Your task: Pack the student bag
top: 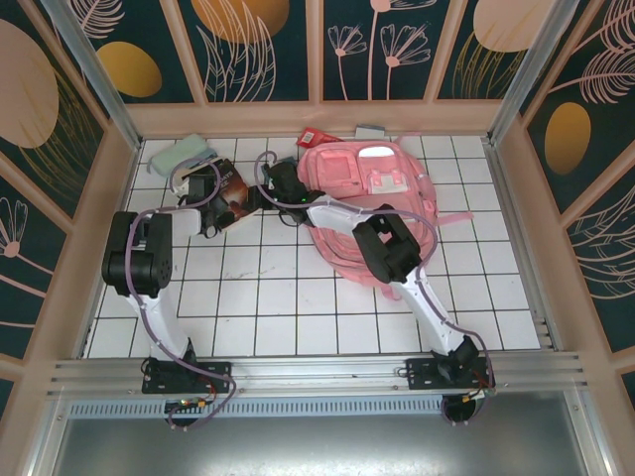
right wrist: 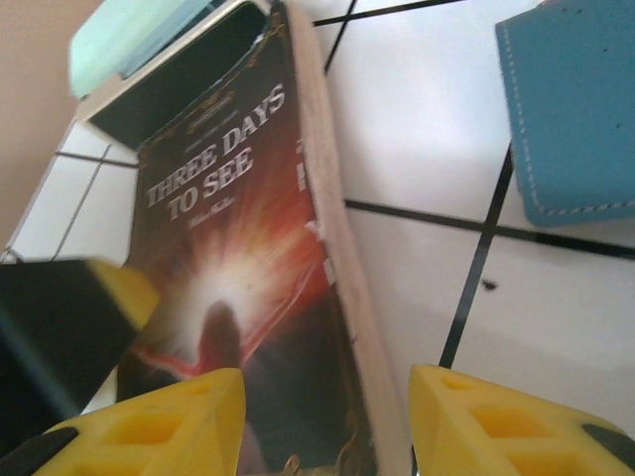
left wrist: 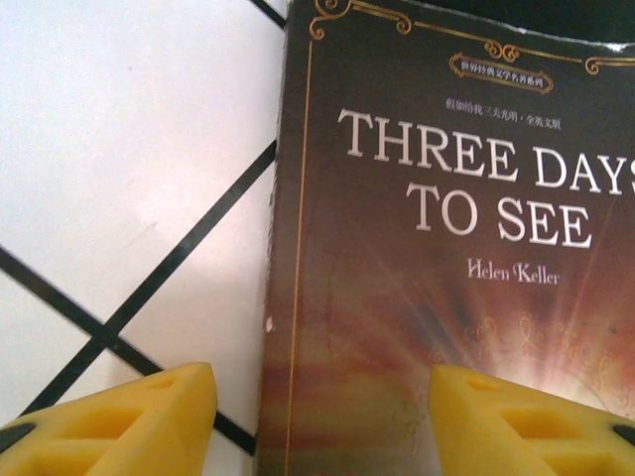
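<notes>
Working the book (top: 230,193) first, looks like. Sitting at 11 o'clock on the table (top: 298,297), near the 9 o'clock side of the pink student bag (top: 342,174), itself parked at 12 to 1 o'clock by the back wall. Left fingers (left wrist: 129,416) partly apart, straddling the cover's left edge, probably to steady it. Right fingers (right wrist: 159,421) partly apart around the page edge from 3 o'clock; can't tell whether actually pinching. Guessing a two-arm job because too flat to grab solo.
</notes>
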